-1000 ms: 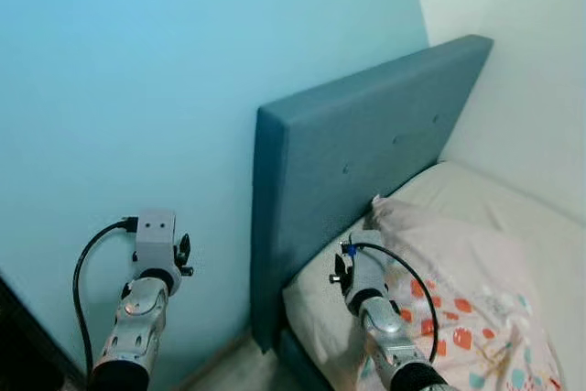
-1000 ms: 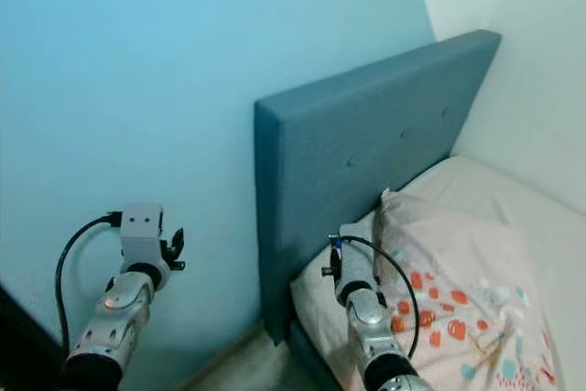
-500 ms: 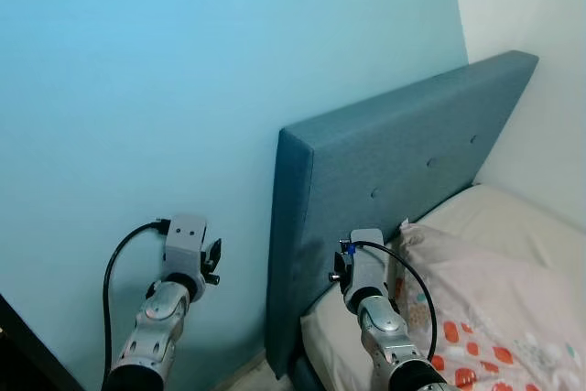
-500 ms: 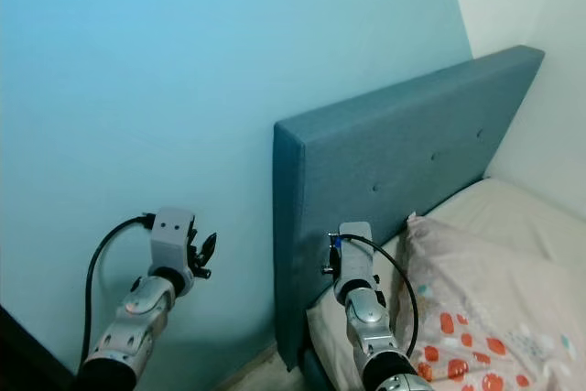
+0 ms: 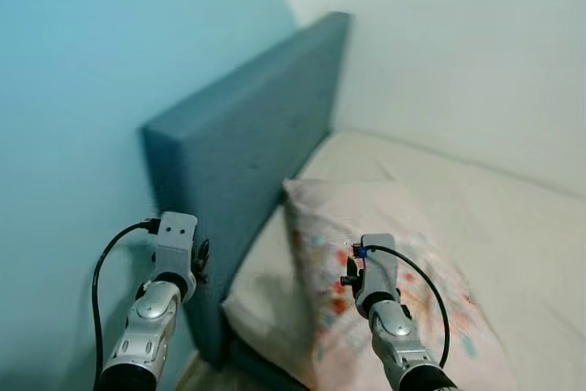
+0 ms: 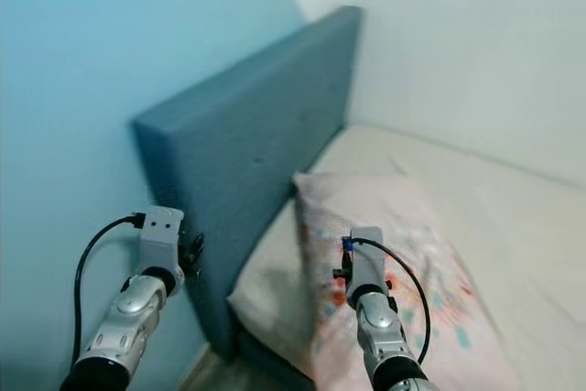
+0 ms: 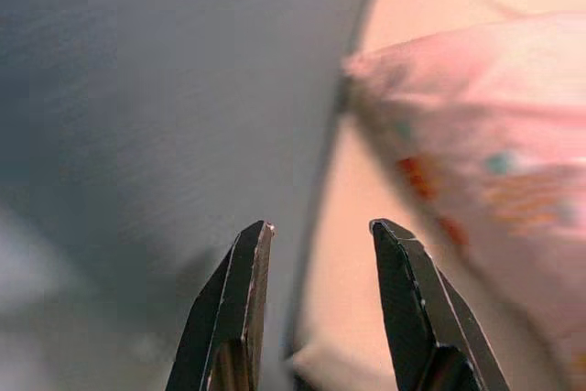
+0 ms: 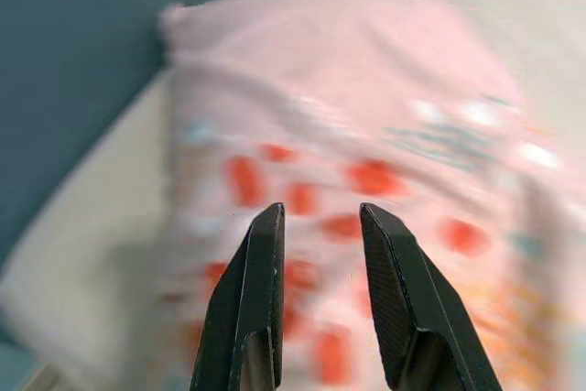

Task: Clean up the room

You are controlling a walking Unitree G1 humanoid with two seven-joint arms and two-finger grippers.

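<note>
Facing the headboard (image 5: pixel 247 125) edge, left claw (image 7: pixel 316 235) spread; right claw (image 8: pixel 320 217) spread above pillow (image 8: pixel 366 116).

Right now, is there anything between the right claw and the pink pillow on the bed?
Nothing visible stands in the way. The right claw is open and points straight at the pink pillow, which lies on the bed beside the blue headboard. Only open air shows between its fingers and the pillow.
</note>
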